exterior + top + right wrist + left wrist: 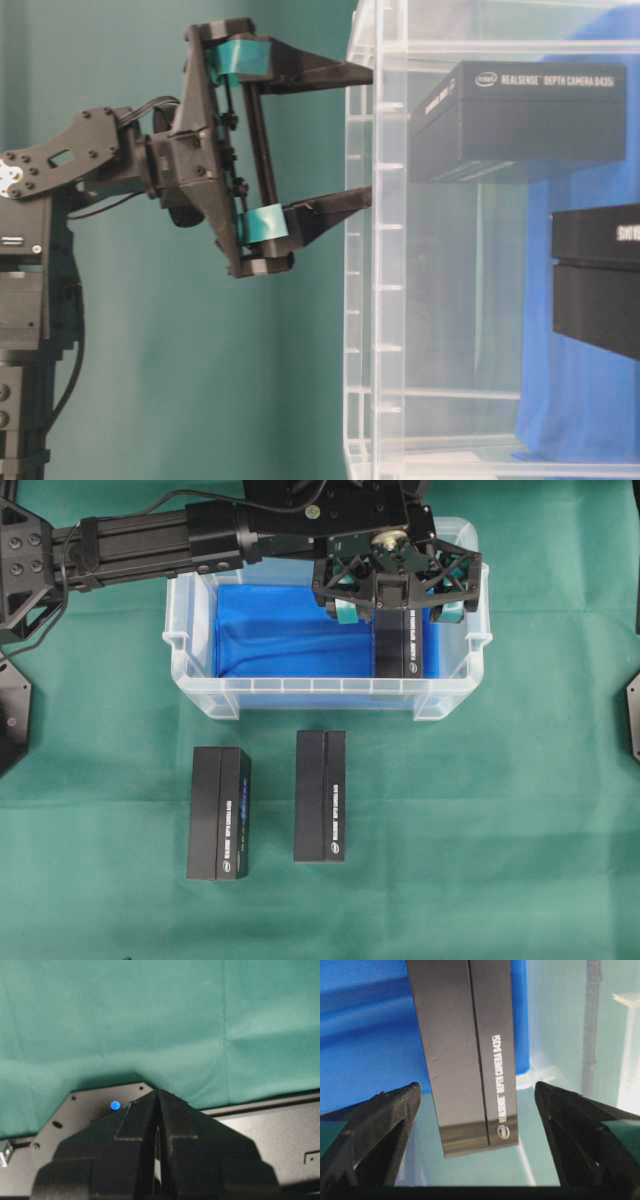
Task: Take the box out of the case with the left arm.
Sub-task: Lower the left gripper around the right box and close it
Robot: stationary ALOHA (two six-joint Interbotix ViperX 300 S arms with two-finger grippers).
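Note:
The case (300, 685) is a clear tub with blue lining (270, 630), at the back middle of the green cloth. Inside it, at the right end, lies a long black box (397, 645) with white lettering. My left gripper (398, 610) hangs over the box's far end, open, with its teal pads on either side. In the left wrist view the box (465, 1050) lies between the two fingers (385, 1120), with a gap on each side and no contact. From table level the left gripper (370, 136) stands at the case wall (365, 300). My right gripper (158, 1092) is shut on nothing.
Two more black boxes (218, 812) (320, 795) lie side by side on the cloth in front of the case. The right arm's black base (632, 710) sits at the right edge; the left arm's base (18, 694) at the left edge.

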